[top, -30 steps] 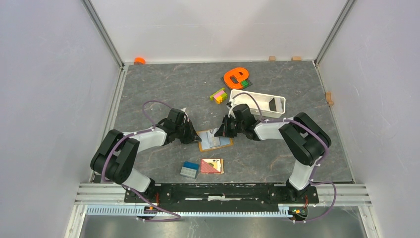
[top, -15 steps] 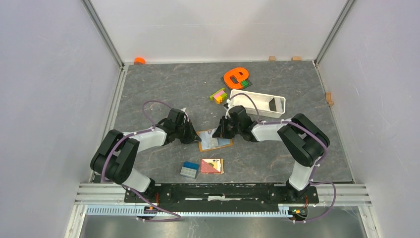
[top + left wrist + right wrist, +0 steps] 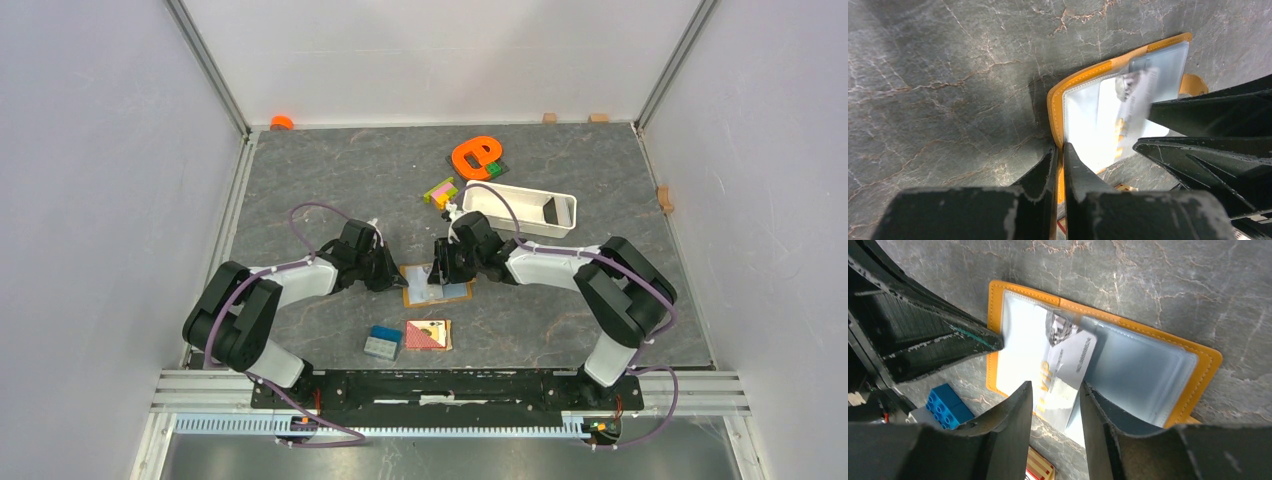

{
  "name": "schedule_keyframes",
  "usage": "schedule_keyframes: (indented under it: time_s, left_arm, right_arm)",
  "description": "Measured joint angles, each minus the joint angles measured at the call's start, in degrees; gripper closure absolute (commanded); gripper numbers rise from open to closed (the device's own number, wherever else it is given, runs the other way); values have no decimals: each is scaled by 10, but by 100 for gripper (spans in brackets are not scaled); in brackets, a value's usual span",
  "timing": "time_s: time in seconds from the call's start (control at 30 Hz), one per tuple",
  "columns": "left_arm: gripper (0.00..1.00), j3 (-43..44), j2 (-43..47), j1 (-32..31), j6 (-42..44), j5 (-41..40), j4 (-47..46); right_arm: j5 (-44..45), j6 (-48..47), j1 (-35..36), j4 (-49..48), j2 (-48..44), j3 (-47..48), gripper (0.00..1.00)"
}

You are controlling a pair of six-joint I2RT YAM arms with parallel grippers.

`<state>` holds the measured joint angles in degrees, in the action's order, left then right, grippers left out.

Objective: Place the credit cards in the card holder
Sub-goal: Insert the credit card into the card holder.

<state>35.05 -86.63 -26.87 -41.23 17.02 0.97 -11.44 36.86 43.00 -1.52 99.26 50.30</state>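
Finds the card holder (image 3: 436,284) spread open, lining up, about midway between the table's left and right edges and a little nearer the near edge than the far one. Shows the left claw (image 3: 1060,150) pinched together on the holder's orange left rim, pinning it to the table. Shows the right claw (image 3: 1054,390) with fingers apart, straddling 1 end of a credit card (image 3: 1070,365) without clearly pressing it. Puts that card slanted across the holder's middle, over the clear sleeves. Cannot tell whether its far end sits under a sleeve or merely on top. Reads as the seating step for this card, not yet finished.

Could go wrong in several ways from here:
- Could drag the card back out, should a finger catch its edge while the right claw lifts away.
- Could jam or buckle the thin card, since it lies at an angle to the sleeve mouth and any push would drive a corner in first.
- Could let the holder slide or flip shut, given the left claw's narrow bite on the rim alone.
- Could bring the 2 claws into contact, working so close over 1 small holder.
- Could bump the blue-and-grey block (image 3: 382,343) near the holder, toward the near edge.
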Motion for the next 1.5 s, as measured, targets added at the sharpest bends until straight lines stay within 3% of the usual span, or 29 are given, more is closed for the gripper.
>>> schedule_keyframes:
  time_s: [0.17,0.63,0.93,1.03,1.17,1.37,1.5]
  left_arm:
    - [98,0,0,0,0,0,0]
    - [98,0,0,0,0,3,0]
    - [97,0,0,3,0,11,1]
    - [88,0,1,3,0,11,2]
    - [72,0,9,3,2,8,16]
    - [40,1,59,11,10,-5,68]
    - [17,20,116,23,14,-20,123]
  right_arm:
    - [6,-22,0,28,-14,1,50]
    - [-11,-33,24,36,15,29,63]
    - [-15,-40,40,59,41,61,65]
    - [-14,-48,43,64,42,64,62]
    - [-14,-59,47,64,38,64,51]
    - [3,-103,51,106,-19,67,39]
    - [23,-137,12,149,-88,71,33]
